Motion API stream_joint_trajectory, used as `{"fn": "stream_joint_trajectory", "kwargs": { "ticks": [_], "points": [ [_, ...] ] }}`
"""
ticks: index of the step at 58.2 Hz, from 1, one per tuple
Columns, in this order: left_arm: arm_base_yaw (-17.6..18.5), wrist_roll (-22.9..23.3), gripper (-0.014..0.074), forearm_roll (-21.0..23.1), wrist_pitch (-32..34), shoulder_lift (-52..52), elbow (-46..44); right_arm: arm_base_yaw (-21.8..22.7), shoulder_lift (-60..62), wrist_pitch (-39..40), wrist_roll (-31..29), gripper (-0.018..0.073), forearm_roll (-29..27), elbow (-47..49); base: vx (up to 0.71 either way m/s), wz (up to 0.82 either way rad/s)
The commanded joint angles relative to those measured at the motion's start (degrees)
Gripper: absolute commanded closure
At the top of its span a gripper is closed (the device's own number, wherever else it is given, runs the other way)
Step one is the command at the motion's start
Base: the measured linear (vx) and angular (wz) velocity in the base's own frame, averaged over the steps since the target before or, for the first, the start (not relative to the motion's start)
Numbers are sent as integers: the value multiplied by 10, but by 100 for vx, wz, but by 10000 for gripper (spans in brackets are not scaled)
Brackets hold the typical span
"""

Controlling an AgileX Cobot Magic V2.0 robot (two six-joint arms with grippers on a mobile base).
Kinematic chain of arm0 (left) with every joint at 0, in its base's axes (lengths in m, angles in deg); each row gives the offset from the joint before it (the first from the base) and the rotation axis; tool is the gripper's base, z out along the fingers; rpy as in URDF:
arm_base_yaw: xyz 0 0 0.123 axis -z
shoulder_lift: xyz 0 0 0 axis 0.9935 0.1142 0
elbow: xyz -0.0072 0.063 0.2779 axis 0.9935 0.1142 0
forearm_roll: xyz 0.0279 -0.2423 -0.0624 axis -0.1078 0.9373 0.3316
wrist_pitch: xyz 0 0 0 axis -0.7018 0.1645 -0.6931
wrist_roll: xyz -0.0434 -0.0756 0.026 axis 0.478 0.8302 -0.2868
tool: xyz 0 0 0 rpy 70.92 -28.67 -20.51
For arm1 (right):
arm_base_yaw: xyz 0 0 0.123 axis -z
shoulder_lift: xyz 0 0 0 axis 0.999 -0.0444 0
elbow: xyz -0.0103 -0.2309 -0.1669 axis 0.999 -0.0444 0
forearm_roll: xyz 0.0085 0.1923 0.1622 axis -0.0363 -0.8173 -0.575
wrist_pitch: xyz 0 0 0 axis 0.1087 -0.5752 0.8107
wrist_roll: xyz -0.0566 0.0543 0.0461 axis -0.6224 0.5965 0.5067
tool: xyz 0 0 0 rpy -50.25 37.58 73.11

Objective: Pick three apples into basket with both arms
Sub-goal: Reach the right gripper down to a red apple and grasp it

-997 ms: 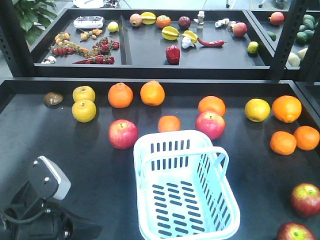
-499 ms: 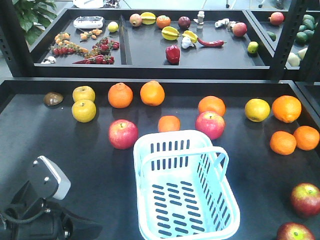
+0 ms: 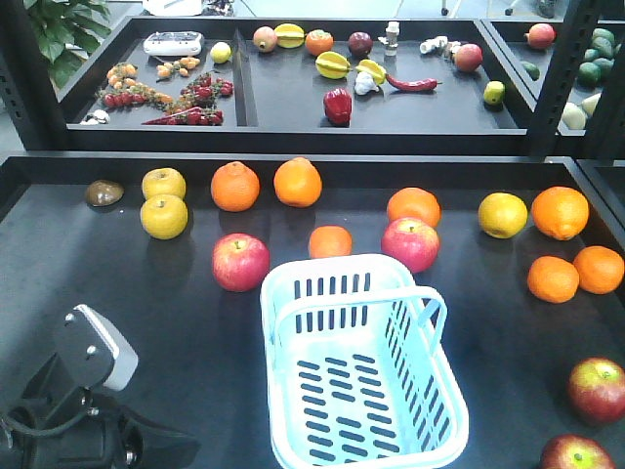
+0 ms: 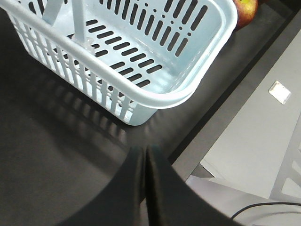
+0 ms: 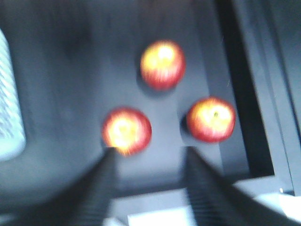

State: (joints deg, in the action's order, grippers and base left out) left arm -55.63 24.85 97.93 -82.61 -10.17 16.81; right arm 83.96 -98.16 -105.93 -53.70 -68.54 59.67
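Right wrist-mounted view suggests the approach step: right gripper (image 5: 148, 162) wide open and empty above three apples (image 5: 127, 130) beside the basket (image 5: 8, 117), needing a centred descent; left gripper (image 4: 144, 162) closed, empty.

Basket (image 3: 332, 285) showing pale blue-white w/ rows of dark slot holes. Three apples (image 5: 162, 64) (image 5: 127, 131) (image 5: 211, 119) reading red w/ yellow blush, tho blurred. Table (image 3: 176, 293) looking matte black. Pinkish apple (image 3: 240, 262) showing red-pink w/ faint yellow flecks. Oranges (image 3: 235, 187) glowing bright orange.
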Motion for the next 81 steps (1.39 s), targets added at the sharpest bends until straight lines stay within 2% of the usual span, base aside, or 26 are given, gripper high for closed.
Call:
{"fn": "stream_joint_trajectory", "kwargs": {
  "ticks": [1,6,22,38,51,70,81],
  "points": [
    [3,3,602,22,15,-7,-13,2,-69,10,-16,-81,11,16,0,0],
    [3,3,602,22,15,-7,-13,2,-125,10,-21,-170,8,16,0,0],
    [3,3,602,22,15,-7,-13,2,-161,77,5,-142,11,16,0,0],
    [3,3,602,22,15,-7,-13,3,-241,67,-4,-84,5,16,0,0],
    [3,3,602,22,15,-7,-13,3,-335,90,-3,-76,-26,16,0,0],
    [3,3,602,22,15,-7,-13,44,-410,127,-7,-66,-46,16,0,0],
    [3,3,602,22,15,-7,-13,44,-421,131,-14,-58,-55,16,0,0]
  ]
}}
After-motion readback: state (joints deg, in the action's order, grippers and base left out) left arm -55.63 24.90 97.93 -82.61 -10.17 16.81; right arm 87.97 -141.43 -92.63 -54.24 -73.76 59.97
